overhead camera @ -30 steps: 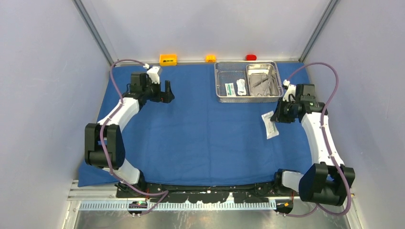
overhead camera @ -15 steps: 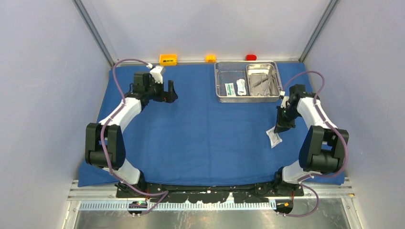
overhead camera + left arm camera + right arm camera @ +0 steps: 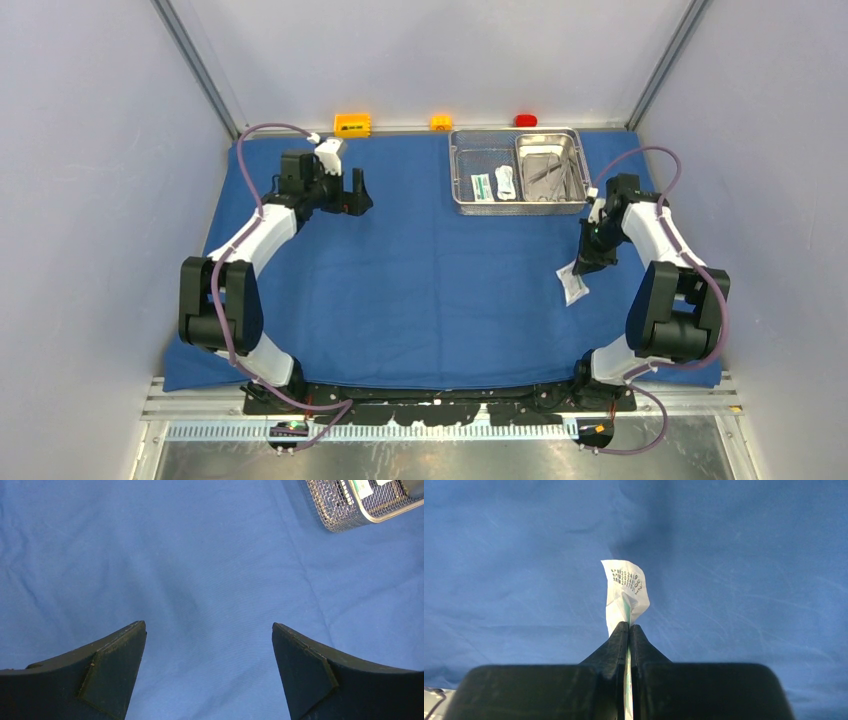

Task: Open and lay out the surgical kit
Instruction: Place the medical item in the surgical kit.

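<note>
Top external view, contents as found:

1. Blue cloth wrap (image 3: 430,290): opened out and spread flat, lightly creased, carrying entries 2 to 5.
2. Steel mesh tray (image 3: 500,208): on the cloth at its far edge, right of centre.
3. Steel pan (image 3: 519,170): smaller, seated inside the tray's right half.
4. Instruments (image 3: 548,172): thin steel pieces lying in the pan (scissors and forceps too small to tell apart).
5. White-green packet (image 3: 481,187) and white packet (image 3: 505,183): side by side in the tray's left half.
6. Held packet (image 3: 573,287): out of the tray, over the cloth's right side and nearer than the tray. Its upper end is in the right gripper; whether its lower end touches the cloth cannot be told.
7. Right gripper (image 3: 585,262): fingers pressed together, pinching the held packet. In the right wrist view the crumpled white paper, with printed digits, sticks out past the fingertips.
8. Left gripper (image 3: 352,190): fingers spread wide, holding nothing, over the far left of the cloth, well apart from the tray. The left wrist view shows bare cloth between the fingers and a tray corner at upper right.
9. Orange block (image 3: 352,124), yellow block (image 3: 441,122), red block (image 3: 525,120): in a row beyond the cloth's far edge.
</note>
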Controlling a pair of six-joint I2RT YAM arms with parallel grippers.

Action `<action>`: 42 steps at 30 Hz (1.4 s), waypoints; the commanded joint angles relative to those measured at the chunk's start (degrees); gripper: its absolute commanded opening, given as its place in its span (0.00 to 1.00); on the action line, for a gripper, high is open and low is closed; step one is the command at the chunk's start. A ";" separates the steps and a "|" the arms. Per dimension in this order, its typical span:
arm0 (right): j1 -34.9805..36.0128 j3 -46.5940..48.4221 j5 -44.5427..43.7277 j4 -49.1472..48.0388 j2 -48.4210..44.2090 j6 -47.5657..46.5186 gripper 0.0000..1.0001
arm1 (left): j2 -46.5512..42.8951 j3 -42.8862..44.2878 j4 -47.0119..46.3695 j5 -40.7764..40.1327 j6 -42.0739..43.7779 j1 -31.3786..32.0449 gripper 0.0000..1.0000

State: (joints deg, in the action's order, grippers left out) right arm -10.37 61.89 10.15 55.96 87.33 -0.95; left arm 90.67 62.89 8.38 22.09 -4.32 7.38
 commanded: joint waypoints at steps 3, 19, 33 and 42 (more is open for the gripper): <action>-0.35 0.91 2.78 -4.30 -0.92 3.33 0.01 | -0.15 2.54 -2.08 -0.24 0.52 0.18 0.99; -0.21 5.48 -1.37 1.19 12.18 3.49 0.11 | -0.54 3.26 -0.65 -1.54 1.80 0.28 1.00; 0.44 4.13 -2.14 4.33 10.54 1.30 0.28 | -0.85 3.55 -0.10 -1.78 2.03 0.27 1.00; 2.86 8.26 2.40 -1.36 3.75 2.24 0.35 | -1.52 2.94 -0.07 -2.25 2.52 0.27 1.00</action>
State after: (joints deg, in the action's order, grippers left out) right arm -9.72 66.02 9.96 58.72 97.69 1.17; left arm 90.76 64.12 8.75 20.53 -2.66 7.40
